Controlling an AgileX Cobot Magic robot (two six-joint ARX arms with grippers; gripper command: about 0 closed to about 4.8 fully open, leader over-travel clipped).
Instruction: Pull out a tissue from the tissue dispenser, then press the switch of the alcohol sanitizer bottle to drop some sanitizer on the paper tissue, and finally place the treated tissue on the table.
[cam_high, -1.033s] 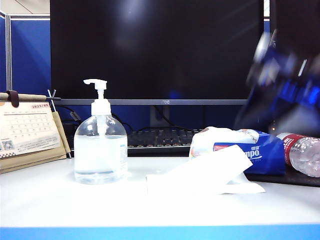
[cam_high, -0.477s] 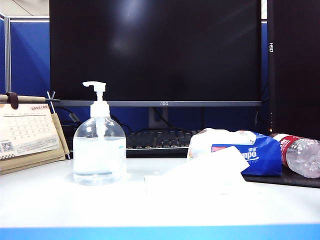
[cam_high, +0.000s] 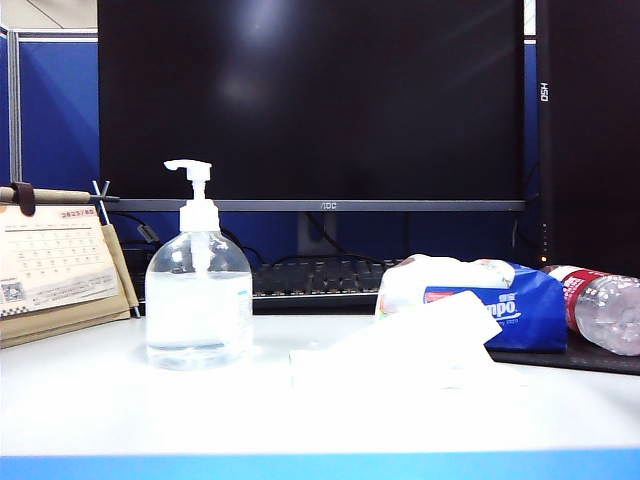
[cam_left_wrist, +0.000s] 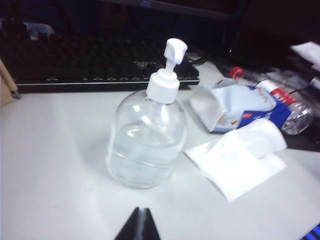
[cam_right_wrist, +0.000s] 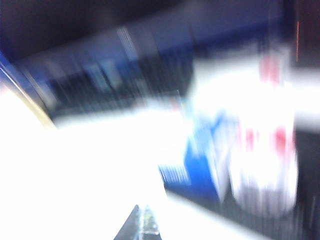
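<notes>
Tissue (cam_high: 400, 350) flat on counter (cam_high: 120, 410), lower center-right of exterior frame, touching tissue dispenser (cam_high: 500, 305) behind it | alcohol sanitizer bottle (cam_high: 199, 290) upright left-center, switch (cam_high: 190, 168) on top | we see left end effector (cam_left_wrist: 138, 214) tips pressed together, holding nothing | right end effector (cam_right_wrist: 140, 216) blurred, pressed together, empty

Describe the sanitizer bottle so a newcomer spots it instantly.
On the white table, left of the blue tissue pack and the loose tissue, stands the sanitizer bottle. It is the only upright clear domed bottle, with a white pump; the water bottle lies red-labelled.
</notes>
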